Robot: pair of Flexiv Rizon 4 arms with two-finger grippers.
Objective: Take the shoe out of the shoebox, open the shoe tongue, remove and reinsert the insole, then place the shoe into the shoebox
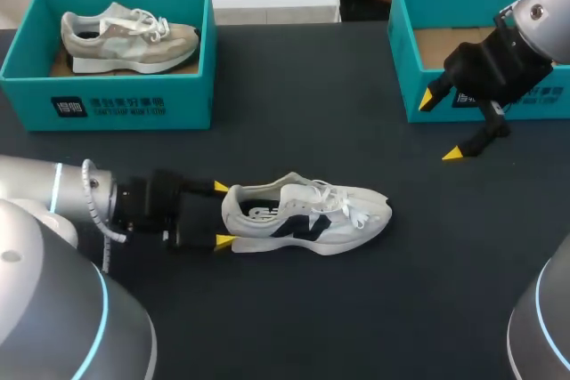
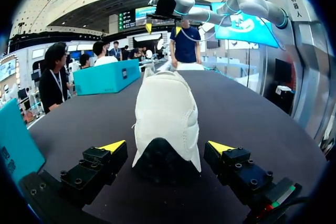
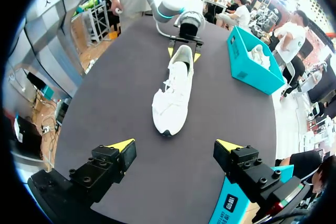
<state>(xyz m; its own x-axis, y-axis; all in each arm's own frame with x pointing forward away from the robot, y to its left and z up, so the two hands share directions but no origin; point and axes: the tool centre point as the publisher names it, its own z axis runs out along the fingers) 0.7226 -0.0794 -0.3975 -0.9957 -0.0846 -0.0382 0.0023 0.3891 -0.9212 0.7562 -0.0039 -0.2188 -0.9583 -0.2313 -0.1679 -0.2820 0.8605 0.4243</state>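
The shoe [image 1: 307, 215] is out of its box and stands on its sole on the worktop [image 1: 294, 95], so the first step looks done. Its laces [image 1: 343, 202] appear tied over the tongue, and an insole [image 1: 260, 214] shows in the opening. From this alone I cannot tell whether the insole has already been out and back; my guess is that opening the tongue comes next.

The left end effector [image 1: 222, 214] is at the shoe's heel, its fingers spread to either side of it and, in the left wrist view, just clear of it. The right end effector [image 1: 441, 127] hangs spread and empty, well beyond the shoe's toe. Behind it, farther from the shoe, is an empty box [image 1: 405, 60] where the shoe must end up. A second box [image 1: 116, 100], far behind the shoe's heel, holds a beige shoe [image 1: 129, 37].
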